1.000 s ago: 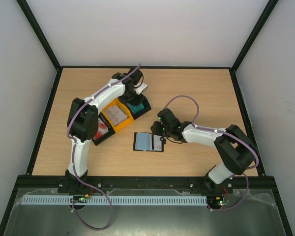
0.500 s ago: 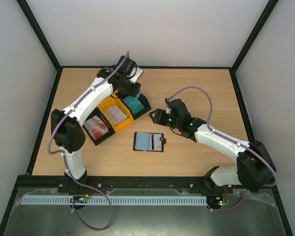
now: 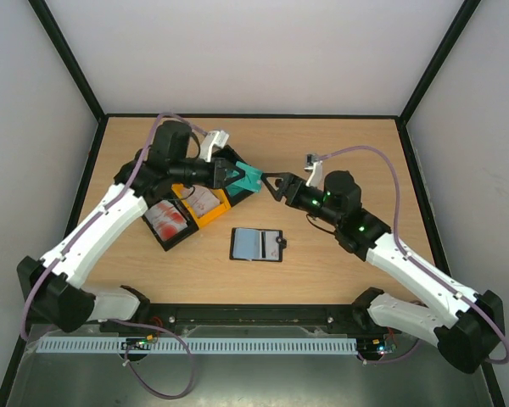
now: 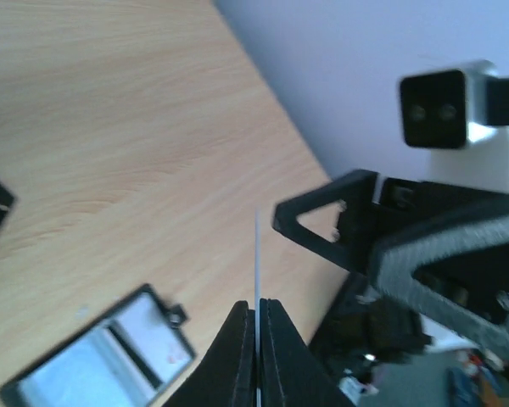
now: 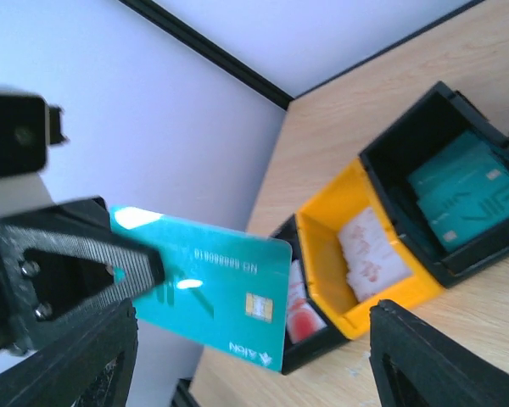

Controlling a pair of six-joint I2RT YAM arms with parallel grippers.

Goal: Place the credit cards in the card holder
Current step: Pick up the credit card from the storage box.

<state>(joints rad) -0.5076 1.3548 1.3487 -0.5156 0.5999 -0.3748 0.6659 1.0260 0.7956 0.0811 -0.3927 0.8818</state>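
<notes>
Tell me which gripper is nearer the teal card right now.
Left. The left gripper is shut on the teal card, holding it in the air. The right gripper is open, facing the card's free end, apparently without touching it.

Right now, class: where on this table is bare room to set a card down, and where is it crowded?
Bare: the far right corner of the table, and the near strip before the card holder. Crowded: the bins and the teal card held beside them.

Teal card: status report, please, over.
Left claw shut on teal card, held aloft. Right claw open, facing it. Card holder lies open, nothing over it.
</notes>
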